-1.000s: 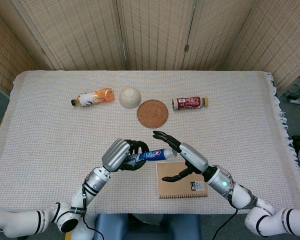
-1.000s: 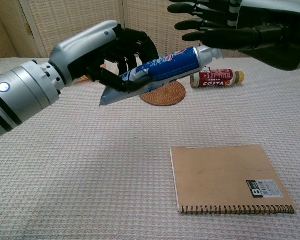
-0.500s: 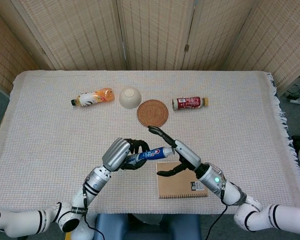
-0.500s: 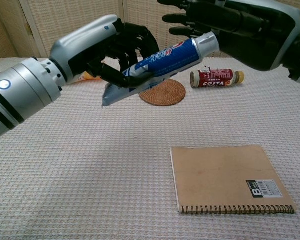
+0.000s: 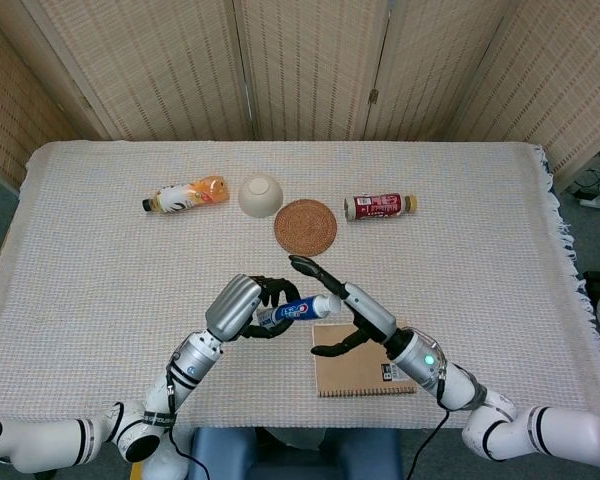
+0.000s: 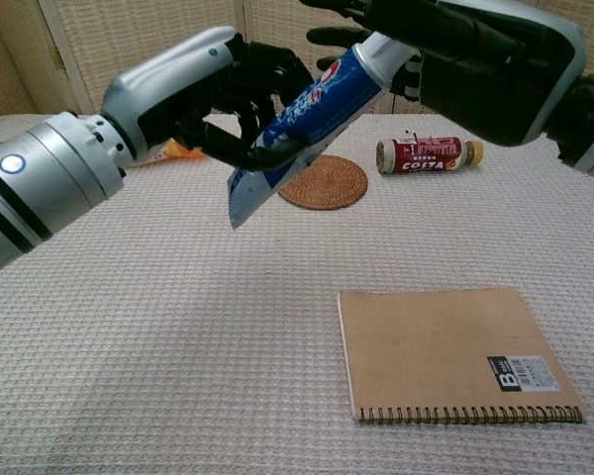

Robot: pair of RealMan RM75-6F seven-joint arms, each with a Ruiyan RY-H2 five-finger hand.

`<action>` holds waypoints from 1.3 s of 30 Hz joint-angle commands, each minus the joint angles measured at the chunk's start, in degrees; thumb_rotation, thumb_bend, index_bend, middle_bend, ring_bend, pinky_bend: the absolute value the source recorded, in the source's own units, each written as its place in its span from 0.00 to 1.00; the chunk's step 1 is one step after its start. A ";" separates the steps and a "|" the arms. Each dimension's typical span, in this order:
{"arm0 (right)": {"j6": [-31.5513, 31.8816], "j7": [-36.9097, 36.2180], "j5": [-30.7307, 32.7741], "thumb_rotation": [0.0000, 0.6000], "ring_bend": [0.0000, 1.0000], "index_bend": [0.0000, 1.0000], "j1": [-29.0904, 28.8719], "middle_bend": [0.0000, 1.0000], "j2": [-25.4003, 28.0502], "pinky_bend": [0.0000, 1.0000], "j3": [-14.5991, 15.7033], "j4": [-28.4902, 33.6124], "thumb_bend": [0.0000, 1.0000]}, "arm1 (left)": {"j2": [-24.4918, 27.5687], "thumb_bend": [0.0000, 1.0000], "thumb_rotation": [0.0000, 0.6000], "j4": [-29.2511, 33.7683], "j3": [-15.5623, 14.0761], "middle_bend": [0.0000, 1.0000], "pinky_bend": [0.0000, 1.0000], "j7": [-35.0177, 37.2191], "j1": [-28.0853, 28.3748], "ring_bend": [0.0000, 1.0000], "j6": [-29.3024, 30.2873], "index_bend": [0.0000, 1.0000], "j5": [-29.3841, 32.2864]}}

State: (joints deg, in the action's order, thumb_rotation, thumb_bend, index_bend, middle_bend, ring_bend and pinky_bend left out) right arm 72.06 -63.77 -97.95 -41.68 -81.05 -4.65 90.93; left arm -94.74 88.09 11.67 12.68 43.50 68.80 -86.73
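A blue and white toothpaste tube (image 5: 298,310) (image 6: 307,109) hangs above the table, tilted with its cap end up toward my right. My left hand (image 5: 238,305) (image 6: 193,89) grips the tube around its lower half, fingers wrapped over it. My right hand (image 5: 355,305) (image 6: 465,59) meets the cap end with its fingers spread wide; the cap lies against its palm. No finger of that hand plainly closes on the tube. A brown spiral notebook (image 5: 355,375) (image 6: 455,351) lies flat on the cloth under my right hand.
A round woven coaster (image 5: 305,227) (image 6: 322,183) lies beyond the hands. A red bottle (image 5: 378,206) (image 6: 428,154) lies on its side to the right of it. An upturned white bowl (image 5: 260,195) and an orange bottle (image 5: 187,194) lie to the left.
My right hand has come in from the right and closed the gap to the tube's cap. The tube now tilts more steeply, its flat end lower, still in my left hand.
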 commanded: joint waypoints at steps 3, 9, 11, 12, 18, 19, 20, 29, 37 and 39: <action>3.60 -1.83 -0.67 0.66 0.00 0.00 1.57 0.00 1.85 0.00 0.29 -0.54 0.08 | 0.06 0.74 1.00 -0.93 -0.36 0.79 0.64 0.28 0.02 0.69 0.01 0.74 -0.45; 6.60 -1.51 -0.69 0.66 0.00 0.00 3.22 0.00 5.84 0.00 0.13 0.33 0.08 | 0.69 0.74 1.00 -3.50 -1.50 0.79 0.64 -1.26 0.00 0.69 -1.07 0.73 -0.60; 6.95 -0.77 -0.59 0.66 0.00 0.00 3.62 0.00 7.17 0.00 0.14 0.76 0.08 | 1.06 0.74 1.00 -4.61 -1.90 0.79 0.64 -2.66 0.14 0.69 -2.06 0.73 -0.28; 6.99 -0.22 -0.54 0.66 0.00 0.00 3.78 0.00 7.89 0.00 0.17 0.99 0.08 | 1.32 0.74 1.00 -5.21 -2.18 0.79 0.63 -3.79 0.25 0.68 -2.77 0.73 -0.04; 6.82 5.03 0.05 0.66 0.00 0.00 5.26 0.00 12.48 0.00 0.67 3.04 0.08 | 2.31 0.74 1.00 -8.94 -3.31 0.79 0.56 -15.39 1.03 0.64 -9.20 0.70 4.93; 6.75 5.98 0.02 0.66 0.00 0.00 5.50 0.00 13.00 0.00 0.87 3.26 0.08 | 2.41 0.74 1.00 -9.16 -3.40 0.79 0.55 -17.33 1.17 0.63 -10.33 0.69 6.09; 6.62 6.99 0.04 0.66 0.00 0.00 5.74 0.00 13.46 0.00 1.06 3.48 0.08 | 2.43 0.74 1.00 -9.39 -3.43 0.78 0.54 -19.29 1.29 0.63 -11.25 0.68 7.20; 4.69 17.90 0.60 0.66 0.00 0.00 8.27 0.00 16.75 0.00 3.31 4.90 0.08 | 1.86 0.69 1.00 -10.13 -3.19 0.62 0.46 -39.41 2.47 0.49 -17.75 0.53 21.76; 5.15 28.98 2.57 0.66 0.00 0.00 11.79 0.00 17.68 0.00 4.23 3.76 0.08 | 2.22 0.52 1.00 -7.34 -3.49 0.36 0.36 -48.17 2.88 0.28 -17.39 0.14 31.73; 5.15 31.75 3.46 0.67 0.00 0.00 12.76 0.00 17.84 0.00 4.44 3.53 0.08 | 2.91 0.49 1.00 -6.56 -3.65 0.33 0.34 -47.90 2.49 0.25 -16.56 0.09 31.61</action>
State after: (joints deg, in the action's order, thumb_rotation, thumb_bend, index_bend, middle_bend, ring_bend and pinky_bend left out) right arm 77.13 -35.04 -95.70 -30.44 -63.60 -0.66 94.94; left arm -92.28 81.00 8.18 -35.21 46.17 51.76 -55.14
